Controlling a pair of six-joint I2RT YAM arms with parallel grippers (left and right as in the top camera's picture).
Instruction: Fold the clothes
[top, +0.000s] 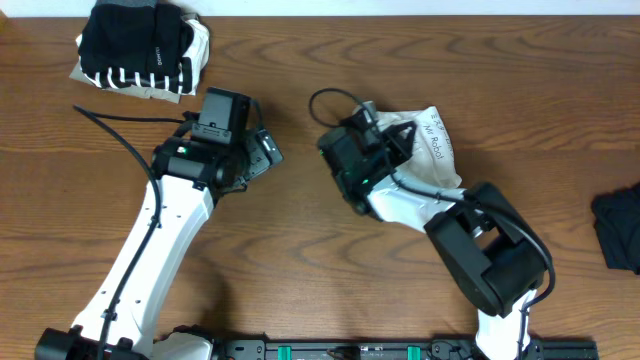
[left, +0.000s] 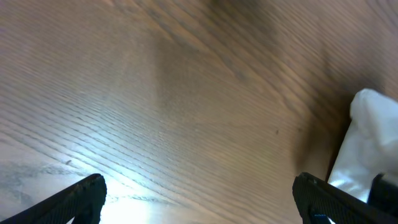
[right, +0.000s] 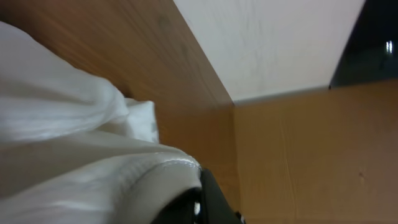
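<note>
One white T-shirt (top: 432, 140) lies crumpled on the table (top: 330, 260), right of centre and partly under the right arm. Small dark lettering shows near its upper edge.

Handling, as judged: light, limp and without stiffness. It will sag and drag unless taken at a hem or shoulder seam and spread flat before folding.

Right end effector (top: 392, 135): closed, clamped on a bunched fold of the shirt as far as the right wrist view shows.

Left end effector (top: 265, 150): near the shirt on its left, not touching it, jaws wide apart, holding nothing.

A stack of folded garments (top: 140, 45), black, striped and beige, sits at the far left corner. A dark garment (top: 618, 230) lies at the right edge.

Only the overhead view gives the layout and the lettering. Only the right wrist view shows cloth gathered at the finger. The left wrist view shows bare wood between the fingers and the shirt's edge at its right.
</note>
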